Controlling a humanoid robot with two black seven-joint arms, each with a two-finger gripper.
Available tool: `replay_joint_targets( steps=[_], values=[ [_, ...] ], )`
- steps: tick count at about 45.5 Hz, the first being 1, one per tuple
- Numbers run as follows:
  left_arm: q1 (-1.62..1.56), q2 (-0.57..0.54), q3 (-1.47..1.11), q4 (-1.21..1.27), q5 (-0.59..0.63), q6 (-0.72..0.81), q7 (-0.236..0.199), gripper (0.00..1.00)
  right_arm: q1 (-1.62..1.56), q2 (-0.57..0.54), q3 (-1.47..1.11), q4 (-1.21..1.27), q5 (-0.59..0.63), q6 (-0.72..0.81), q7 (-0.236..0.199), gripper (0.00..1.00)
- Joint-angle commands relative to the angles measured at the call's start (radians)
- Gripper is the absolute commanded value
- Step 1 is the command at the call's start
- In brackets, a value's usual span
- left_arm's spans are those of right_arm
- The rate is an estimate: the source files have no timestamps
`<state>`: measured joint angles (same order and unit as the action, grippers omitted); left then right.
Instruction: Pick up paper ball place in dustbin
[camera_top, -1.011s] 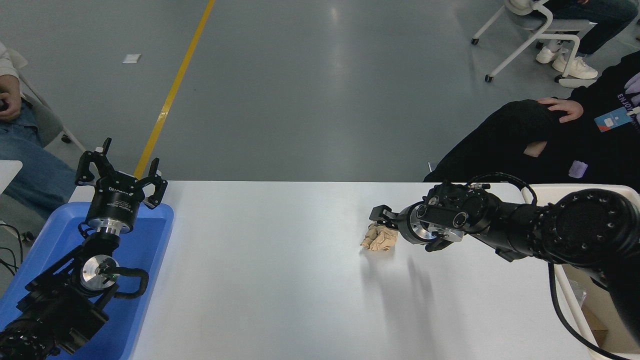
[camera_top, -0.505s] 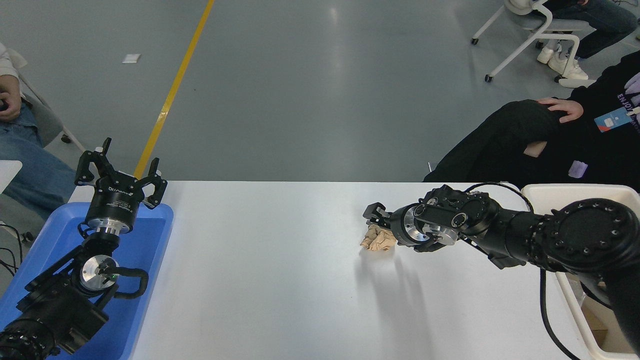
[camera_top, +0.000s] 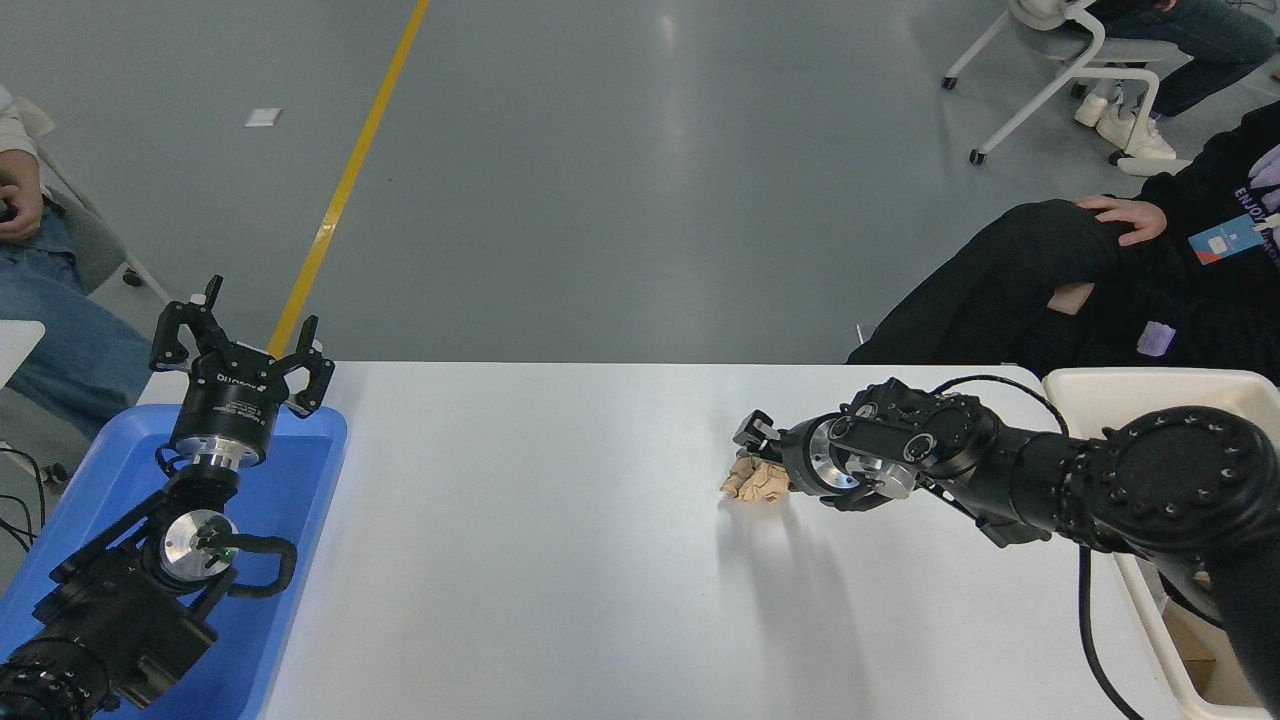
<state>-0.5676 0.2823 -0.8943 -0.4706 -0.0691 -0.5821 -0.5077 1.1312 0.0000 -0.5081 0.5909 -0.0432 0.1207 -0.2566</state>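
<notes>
The tan, wrinkled paper ball (camera_top: 748, 484) lies on the white table (camera_top: 540, 540), right of the middle. My right gripper (camera_top: 757, 452) reaches in from the right and sits low over the ball's right side. It is open, with one black finger (camera_top: 750, 430) showing just beyond the ball's far edge; the near finger is hidden under the wrist. The cream-white dustbin (camera_top: 1110, 386) stands at the table's right end, partly behind my right arm. My left gripper (camera_top: 240, 340) is parked open over the blue tray at the lower left.
A shallow blue tray (camera_top: 300, 500) lies under the left arm at the table's left end. A seated person in black (camera_top: 1100, 270) is close to the far right corner. Another person in jeans (camera_top: 50, 340) sits at the far left.
My right gripper has edged left and lower onto the paper ball. The ball has stayed in place, and the left arm has not moved.
</notes>
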Motion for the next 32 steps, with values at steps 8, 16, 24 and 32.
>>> replay_joint_targets(
  steps=[8,16,24,32],
  values=[
    [0.0,0.0,0.0,0.0,0.0,-0.001,0.0,0.99,-0.024,0.0,0.036,-0.011,0.016,-0.001,-0.01,0.0],
    [0.0,0.0,0.0,0.0,0.0,-0.001,0.0,0.99,-0.022,0.0,0.036,-0.013,0.02,-0.001,-0.015,0.0],
    [0.0,0.0,0.002,0.0,0.0,-0.001,0.0,0.99,-0.008,0.0,0.036,-0.007,0.02,0.005,-0.015,0.0],
    [0.0,0.0,0.002,0.0,0.0,-0.001,0.0,0.99,0.058,0.0,-0.035,0.046,0.006,0.019,-0.021,0.0]
  ],
)
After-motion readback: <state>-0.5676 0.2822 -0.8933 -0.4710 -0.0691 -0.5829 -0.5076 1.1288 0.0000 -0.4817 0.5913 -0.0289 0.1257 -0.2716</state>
